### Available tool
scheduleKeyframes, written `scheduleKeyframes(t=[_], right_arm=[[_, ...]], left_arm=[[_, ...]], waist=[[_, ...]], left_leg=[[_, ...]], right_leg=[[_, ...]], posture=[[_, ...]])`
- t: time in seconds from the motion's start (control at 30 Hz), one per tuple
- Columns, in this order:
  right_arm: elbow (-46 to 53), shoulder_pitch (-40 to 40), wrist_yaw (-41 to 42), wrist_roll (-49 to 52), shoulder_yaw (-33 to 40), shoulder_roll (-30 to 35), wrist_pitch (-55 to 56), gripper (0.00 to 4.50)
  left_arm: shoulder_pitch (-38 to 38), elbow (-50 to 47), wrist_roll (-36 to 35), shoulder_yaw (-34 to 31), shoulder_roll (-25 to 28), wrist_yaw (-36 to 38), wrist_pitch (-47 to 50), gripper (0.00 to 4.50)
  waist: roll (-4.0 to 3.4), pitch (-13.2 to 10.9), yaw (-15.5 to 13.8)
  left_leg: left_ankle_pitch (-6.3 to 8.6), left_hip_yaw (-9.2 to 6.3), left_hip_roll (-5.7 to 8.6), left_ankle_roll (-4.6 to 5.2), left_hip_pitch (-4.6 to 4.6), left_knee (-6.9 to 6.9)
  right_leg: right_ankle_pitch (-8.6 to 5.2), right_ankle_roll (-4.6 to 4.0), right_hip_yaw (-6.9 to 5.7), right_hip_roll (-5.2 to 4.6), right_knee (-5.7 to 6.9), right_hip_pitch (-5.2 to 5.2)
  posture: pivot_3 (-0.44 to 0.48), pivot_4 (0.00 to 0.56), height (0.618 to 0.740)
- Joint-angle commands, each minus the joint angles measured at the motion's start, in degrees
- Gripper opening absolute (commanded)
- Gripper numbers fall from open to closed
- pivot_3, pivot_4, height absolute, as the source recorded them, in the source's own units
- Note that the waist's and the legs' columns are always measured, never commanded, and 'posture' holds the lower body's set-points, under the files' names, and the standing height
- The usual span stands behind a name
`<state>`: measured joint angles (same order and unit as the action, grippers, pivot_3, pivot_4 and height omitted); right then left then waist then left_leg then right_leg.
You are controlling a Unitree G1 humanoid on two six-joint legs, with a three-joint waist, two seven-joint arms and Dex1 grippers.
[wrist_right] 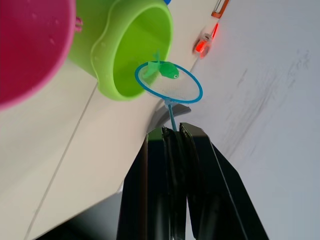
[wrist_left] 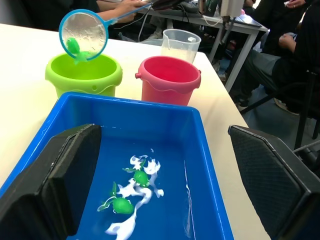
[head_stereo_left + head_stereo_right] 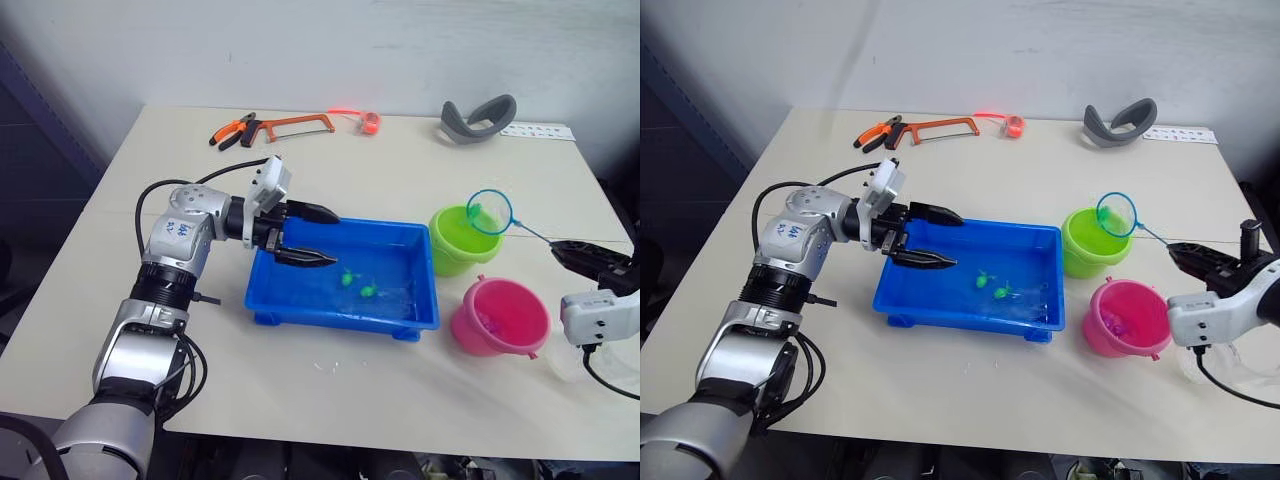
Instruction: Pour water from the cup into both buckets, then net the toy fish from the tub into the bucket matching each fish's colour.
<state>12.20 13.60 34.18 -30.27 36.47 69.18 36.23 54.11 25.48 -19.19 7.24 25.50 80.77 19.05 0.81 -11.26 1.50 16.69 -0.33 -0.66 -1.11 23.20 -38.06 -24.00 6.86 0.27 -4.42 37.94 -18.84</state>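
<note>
Two green fish (image 3: pixel 358 285) left in the tub (image 3: pixel 420 318), lying in shallow water near its middle; no pink fish made out in the tub. Tub sat centre of table (image 3: pixel 100 300), long side across.

Right gripper (image 1: pixel 172 131) clamped fully on the thin handle of the net (image 3: pixel 490 211), fingers closed flat against it. Hoop held over the far-right rim of the green bucket (image 3: pixel 452 245), one green fish (image 1: pixel 167 70) resting in the mesh. Hoop tilted toward the bucket mouth, presumably so the fish could slide out into the matching colour.

Left gripper (image 3: pixel 308 236) open wide, holding nothing, fingers above the left wall of the tub, one finger above the far-left corner, one over the water. Hovering there, well clear of the rim, not steadying the tub.

Pink bucket (image 3: pixel 500 318) just right of the tub's near-right corner, green bucket just beyond it on the far side, the two close together. Small pink items visible inside the pink bucket, taken as fish already sorted.

Cup (image 2: pixel 181 44) upright just right of the pink bucket, at the table edge.

Judgement: pouring done, sorting well along; green fish in the net not yet dropped, two more green to follow

Risk: fish could tip off the shallow mesh outside the rim
</note>
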Motion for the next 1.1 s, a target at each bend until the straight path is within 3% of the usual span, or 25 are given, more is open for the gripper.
scheduleKeyframes(t=[0.03, 0.33, 0.43, 0.57, 0.73, 0.87, 1.1], right_arm=[[0.0, -1.9, -1.4, -1.4, 2.4, 1.7, 3.0, 0.0], [-6.9, -5.5, -1.5, -2.8, 1.1, 8.4, 10.8, 0.0], [-8.2, -6.9, 2.5, 9.4, 0.0, 6.6, 4.7, 0.0], [0.6, -6.3, 8.6, 30.2, -2.4, 1.9, -9.1, 0.0], [11.6, -7.0, 12.7, 41.4, -6.5, -0.7, -22.4, 0.0], [12.9, -6.7, 15.6, 36.7, -14.5, -1.0, -21.0, 0.0], [4.1, -11.3, 14.8, 22.4, -25.2, -0.5, -10.8, 0.0]], left_arm=[[-0.1, -1.8, -0.6, -0.9, 0.5, -0.1, 0.3, 4.44], [0.8, -0.7, -0.3, -0.7, 0.1, 0.2, -0.4, 4.44], [0.5, -0.7, -0.1, -0.5, 0.2, 0.3, -0.8, 4.44], [-2.0, -1.7, 2.4, 1.6, 2.1, 1.8, -3.5, 4.44], [-4.1, -3.2, 4.1, 2.8, 4.3, 2.8, -5.2, 4.44], [-6.1, -5.8, 5.4, 4.0, 5.8, 3.3, -6.6, 4.44], [-7.8, -8.2, 6.2, 4.5, 6.8, 2.7, -7.2, 4.44]], waist=[[0.0, 0.0, 0.0], [0.0, 0.0, 0.1], [0.0, 0.0, 0.1], [0.0, 0.0, 0.1], [0.0, 0.0, 0.0], [0.0, 0.0, -0.4], [0.0, 0.0, -0.8]], left_leg=[[0.0, 0.0, 0.0, 0.0, 0.0, 0.0], [0.0, 0.02, 0.01, 0.0, -0.01, 0.0], [0.0, 0.02, -0.02, 0.0, -0.01, 0.0], [0.0, -0.03, -0.06, 0.0, -0.01, -0.03], [0.0, -0.03, -0.1, 0.01, -0.05, -0.06], [0.01, -0.1, -0.05, 0.01, -0.03, -0.13], [0.02, -0.13, 0.0, 0.03, -0.04, -0.12]], right_leg=[[0.0, 0.0, 0.01, 0.0, 0.0, 0.0], [0.0, 0.0, 0.01, -0.02, 0.0, 0.0], [0.0, 0.0, 0.0, -0.01, 0.0, 0.0], [0.0, 0.0, -0.1, 0.04, -0.06, 0.11], [0.0, 0.0, -0.08, 0.07, 0.02, 0.1], [0.0, 0.0, -0.08, -0.01, -0.02, 0.14], [0.0, 0.0, -0.09, -0.05, -0.05, 0.14]], posture=[[0.0, 0.15, 0.74], [0.0, 0.15, 0.74], [0.0, 0.15, 0.74], [0.0, 0.15, 0.74], [0.0, 0.15, 0.74], [0.0, 0.15, 0.74], [0.0, 0.15, 0.74]])
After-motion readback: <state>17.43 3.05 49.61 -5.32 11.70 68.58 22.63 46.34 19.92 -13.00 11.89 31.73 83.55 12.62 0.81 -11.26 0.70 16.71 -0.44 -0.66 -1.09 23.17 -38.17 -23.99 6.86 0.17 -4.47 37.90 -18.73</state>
